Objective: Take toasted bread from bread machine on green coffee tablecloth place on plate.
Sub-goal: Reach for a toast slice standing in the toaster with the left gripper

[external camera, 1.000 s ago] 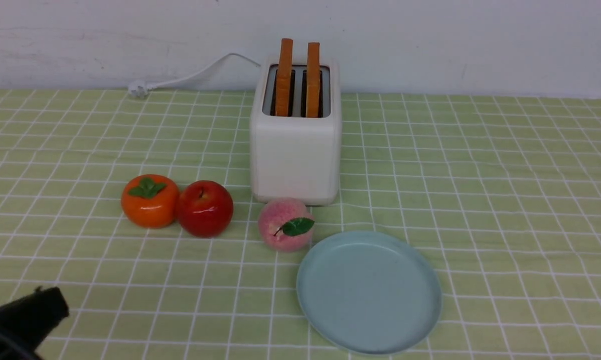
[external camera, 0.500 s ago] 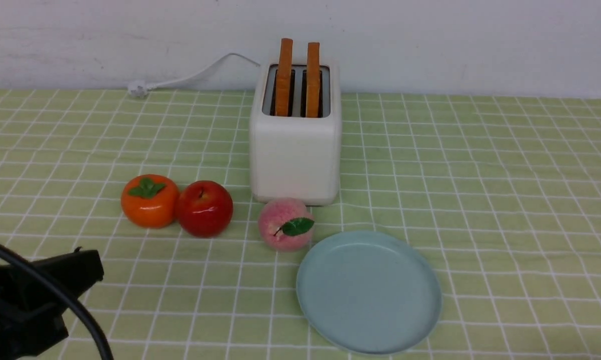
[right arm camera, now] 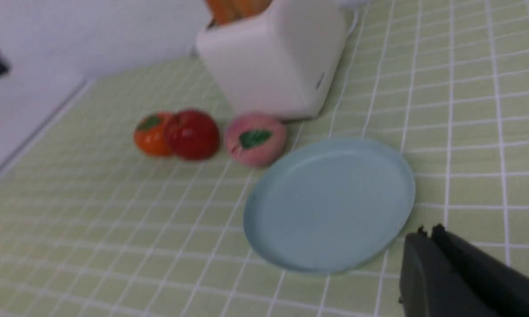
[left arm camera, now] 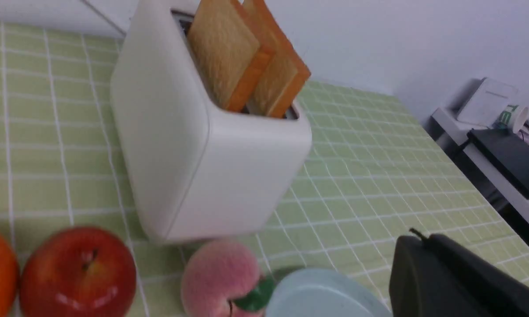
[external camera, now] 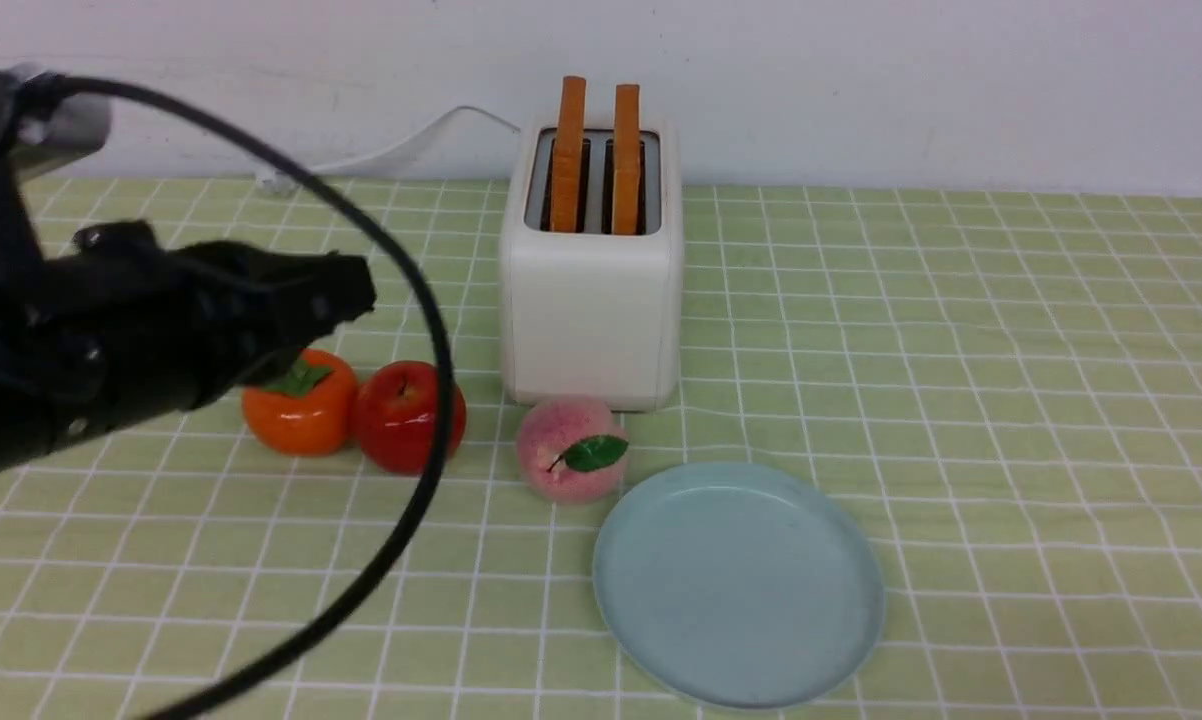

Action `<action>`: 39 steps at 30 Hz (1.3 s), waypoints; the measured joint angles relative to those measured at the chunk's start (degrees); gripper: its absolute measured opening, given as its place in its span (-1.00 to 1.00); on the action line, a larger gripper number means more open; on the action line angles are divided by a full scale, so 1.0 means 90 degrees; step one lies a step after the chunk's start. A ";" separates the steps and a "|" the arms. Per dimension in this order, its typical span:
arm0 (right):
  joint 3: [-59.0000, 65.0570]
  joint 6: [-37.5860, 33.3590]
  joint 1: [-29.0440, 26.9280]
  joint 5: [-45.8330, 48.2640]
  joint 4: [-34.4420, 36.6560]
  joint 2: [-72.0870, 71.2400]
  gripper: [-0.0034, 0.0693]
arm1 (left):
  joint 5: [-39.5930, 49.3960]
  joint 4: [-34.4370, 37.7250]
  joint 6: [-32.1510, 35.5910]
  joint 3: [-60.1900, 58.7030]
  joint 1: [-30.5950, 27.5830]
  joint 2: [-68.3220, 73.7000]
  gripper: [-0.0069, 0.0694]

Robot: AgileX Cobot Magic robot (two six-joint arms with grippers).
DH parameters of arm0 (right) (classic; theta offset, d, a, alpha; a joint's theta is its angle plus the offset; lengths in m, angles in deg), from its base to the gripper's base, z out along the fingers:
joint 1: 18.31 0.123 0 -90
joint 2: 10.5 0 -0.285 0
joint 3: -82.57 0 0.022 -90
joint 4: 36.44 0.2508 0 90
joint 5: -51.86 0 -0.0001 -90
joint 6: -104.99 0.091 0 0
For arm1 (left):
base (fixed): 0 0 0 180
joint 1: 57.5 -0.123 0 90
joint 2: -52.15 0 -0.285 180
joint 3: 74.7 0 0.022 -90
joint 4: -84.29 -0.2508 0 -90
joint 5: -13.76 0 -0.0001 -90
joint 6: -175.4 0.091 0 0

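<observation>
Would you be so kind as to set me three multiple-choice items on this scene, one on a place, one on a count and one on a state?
1. Where does the peach lie?
A. On the plate.
B. In front of the bread machine, beside the plate's rim.
C. Behind the bread machine.

2. How many slices of toasted bread stand in the bread machine?
A. One.
B. Two.
C. Three.

3. What state is the plate in?
A. Bare.
B. Holding one slice.
C. Upside down.

Answers:
1 B, since the peach sits just off the rim, before the machine's white front.
2 B, since one slice rises from each of the two slots.
3 A, since its blue-green face shows nothing on it, rim upward.
</observation>
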 joint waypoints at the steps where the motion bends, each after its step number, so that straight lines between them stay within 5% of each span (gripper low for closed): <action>1: -0.0201 -0.0228 0.0000 0.0233 -0.0038 0.0210 -0.91 | -0.0006 0.0244 0.0595 0.0204 0.0037 0.0294 -0.85; 9: -0.0518 -0.0481 0.0000 0.0546 -0.0169 0.0654 -0.91 | -0.1650 0.0604 0.2085 0.1138 0.1591 0.1212 -0.85; 13: -0.0518 -0.0487 0.0000 0.0557 -0.0181 0.0661 -0.91 | -0.2237 0.0654 0.2523 0.1674 0.1822 0.1695 -0.72; 15: -0.0518 -0.0522 0.0000 0.0557 -0.0181 0.0661 -0.91 | -0.2309 0.0674 0.2606 0.1889 0.1830 0.1986 -0.57; 20: -0.0518 -0.0838 0.0000 0.0562 -0.0199 0.0661 -0.90 | -0.2647 0.0706 0.2613 0.2803 0.1842 0.2951 0.19; 25: -0.0518 -0.0965 0.0000 0.0515 -0.0200 0.0661 -0.90 | -0.3108 0.0758 0.2613 0.3535 0.1836 0.3779 0.55; 31: -0.0518 -0.0980 0.0000 0.0372 -0.0200 0.0661 -0.89 | -0.3332 0.0778 0.2616 0.4240 0.1842 0.4499 0.52; 39: -0.0518 -0.1080 0.0000 -0.0046 0.0076 0.0661 -0.87 | -0.3562 0.0809 0.2637 0.5149 0.1842 0.5226 0.07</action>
